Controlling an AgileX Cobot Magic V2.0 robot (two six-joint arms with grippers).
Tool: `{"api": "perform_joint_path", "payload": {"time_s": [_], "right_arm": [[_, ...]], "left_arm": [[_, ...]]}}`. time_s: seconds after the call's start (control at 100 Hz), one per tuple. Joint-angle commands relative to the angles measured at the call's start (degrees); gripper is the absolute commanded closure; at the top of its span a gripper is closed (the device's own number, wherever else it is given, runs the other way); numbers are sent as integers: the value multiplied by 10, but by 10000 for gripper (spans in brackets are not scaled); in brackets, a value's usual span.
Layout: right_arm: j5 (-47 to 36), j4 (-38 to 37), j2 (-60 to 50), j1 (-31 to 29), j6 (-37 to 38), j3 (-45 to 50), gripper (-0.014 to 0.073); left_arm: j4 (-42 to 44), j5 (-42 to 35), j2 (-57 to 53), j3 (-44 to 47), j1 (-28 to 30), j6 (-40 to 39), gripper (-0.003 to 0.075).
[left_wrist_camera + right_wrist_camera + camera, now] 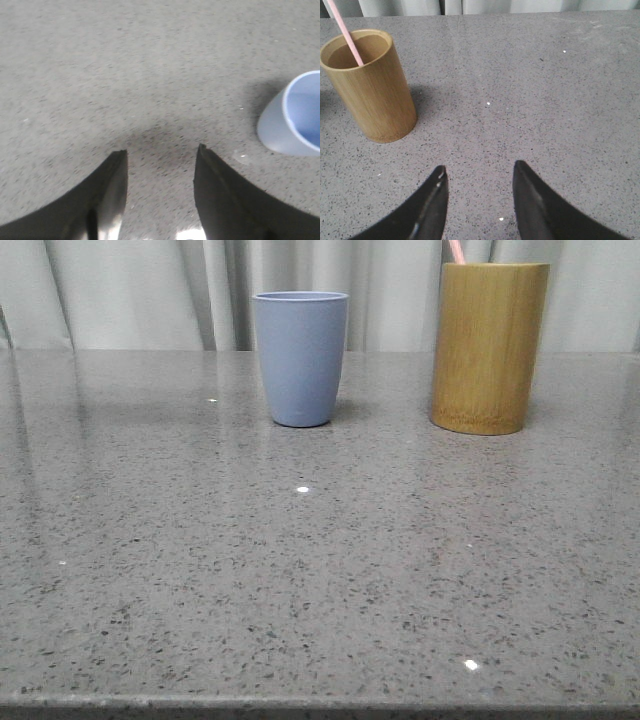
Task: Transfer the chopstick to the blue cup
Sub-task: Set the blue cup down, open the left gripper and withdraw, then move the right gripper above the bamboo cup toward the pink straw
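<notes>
While nothing is yet gripped: the task stands at its start, by my judgement, with the pick-up not begun.

Landmark: the bamboo holder (489, 347), upright on the table (300, 580).

Chopstick (344, 33): stands inside the holder, leaning against its rim; in the front view its pink tip (455, 251) pokes out above the holder's mouth.

Cup (300, 358): upright, left of the holder in the front view, well apart from it, looking empty as far as its mouth shows in the left wrist view (295, 117).

Right gripper (479, 175): jaws parted with bare table between them, holding nothing; it sits near the holder but off to one side of it, not over it.

Left gripper (161, 155): jaws likewise apart and empty, over bare table, with the cup near it and the holder further off.

Step in hand: approach to the chopstick, most likely by the right arm, as it is nearer the holder.

Next move calls for: bringing the jaws over the holder's mouth, closing on the thin shaft above the rim, and lifting straight up so the holder does not tip.

Risk: the stick is slim and slanted, so a pinch off-centre could miss or slip.

Writing or brands: none can be read on holder, cup or chopstick.
</notes>
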Motion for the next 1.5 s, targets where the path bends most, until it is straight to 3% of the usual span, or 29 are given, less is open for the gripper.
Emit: {"api": "perform_joint_path", "payload": {"time_s": [0.0,0.39,0.74,1.05,1.49], "right_arm": [[-36,-7,5,-3,-5,-22,259],[-31,-7,5,-3,-5,-23,259],[-31,-1,7,-3,-5,-24,259],[-16,3,85,53,-10,-99,259],[-16,3,308,154,-24,-312,259]], "left_arm": [[3,-53,-73,40,16,-10,404],[4,-173,-300,342,80,-25,404],[-1,-236,-486,515,80,-33,404],[-1,-235,-556,556,80,-33,404],[-1,-235,-557,556,80,-33,404]]}}
